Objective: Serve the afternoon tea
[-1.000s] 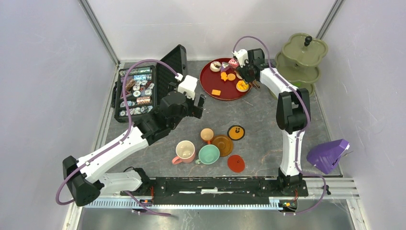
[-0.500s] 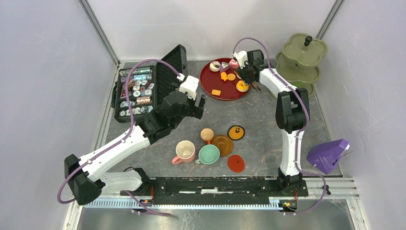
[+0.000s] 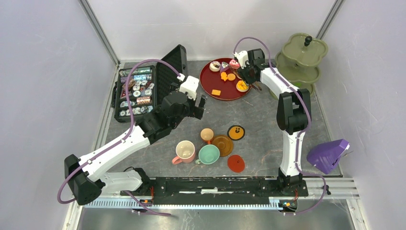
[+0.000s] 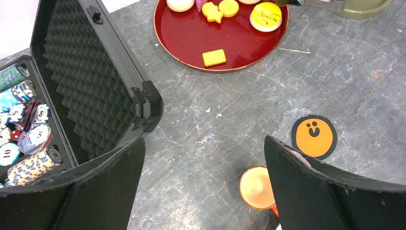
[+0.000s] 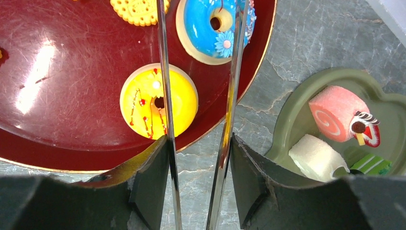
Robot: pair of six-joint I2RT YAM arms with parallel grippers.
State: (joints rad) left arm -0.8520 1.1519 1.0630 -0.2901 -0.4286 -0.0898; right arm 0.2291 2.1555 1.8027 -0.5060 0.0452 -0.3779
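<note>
- Change: my left arm's elbow stands slightly further in over the table than one second ago. My right arm is almost unmoved at the right rim of the red tray [image 5: 72, 96].
- Right gripper [image 5: 197, 142]: clamped on the metal tongs [image 5: 163, 72]. One blade crosses the yellow donut [image 5: 184, 100], the other the blue donut [image 5: 196, 40].
- Left gripper [image 4: 203, 143]: fingers wide apart, holding nothing.
- Red tray: both donuts, a round biscuit [image 5: 136, 9] and a square biscuit [image 4: 214, 57].
- Green stand [image 5: 287, 120]: a pink roll [image 5: 335, 112] and a white roll [image 5: 313, 155] on the lower tier.
- Black case [image 4: 91, 81]: lid open, poker chips [image 4: 28, 163] inside.
- On the table: pink cup [image 3: 185, 151], mint cup [image 3: 209, 154], small orange cup [image 4: 257, 188].
</note>
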